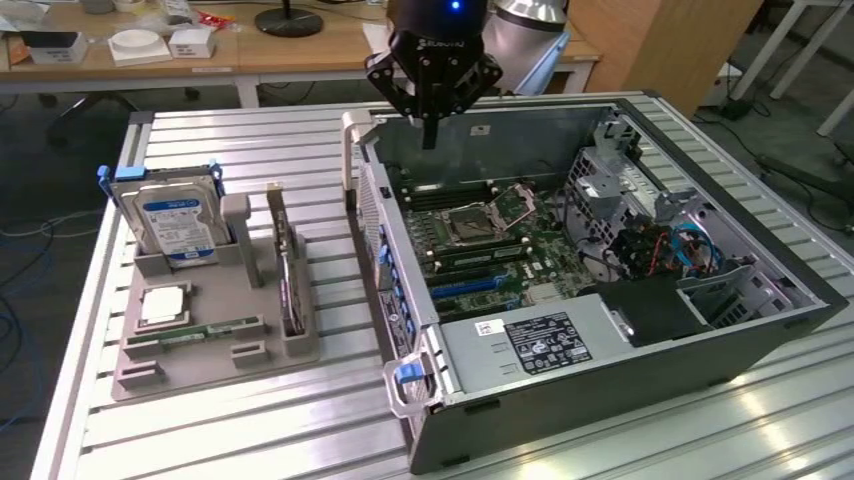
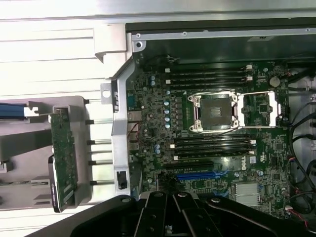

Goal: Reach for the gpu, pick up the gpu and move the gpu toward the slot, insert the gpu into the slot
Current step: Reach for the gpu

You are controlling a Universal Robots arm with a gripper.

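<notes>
At the exterior view's left, a hard drive (image 1: 171, 215) with a blue-white label stands upright in a grey holder (image 1: 200, 375) on the slatted metal bench (image 1: 240, 150). Just right of it, in the same holder, the gpu (image 1: 290, 275) stands on edge in its own groove, untouched. Further right, the claw (image 1: 429, 138) hangs over the far wall of the open computer case (image 1: 641, 370), its fingers pressed together on nothing, well apart from the gpu. The motherboard (image 1: 494, 240) lies inside the case.

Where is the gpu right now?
The gpu stands on edge in the gray holder, exterior view's left of the computer case, beside the hard drive.
</notes>
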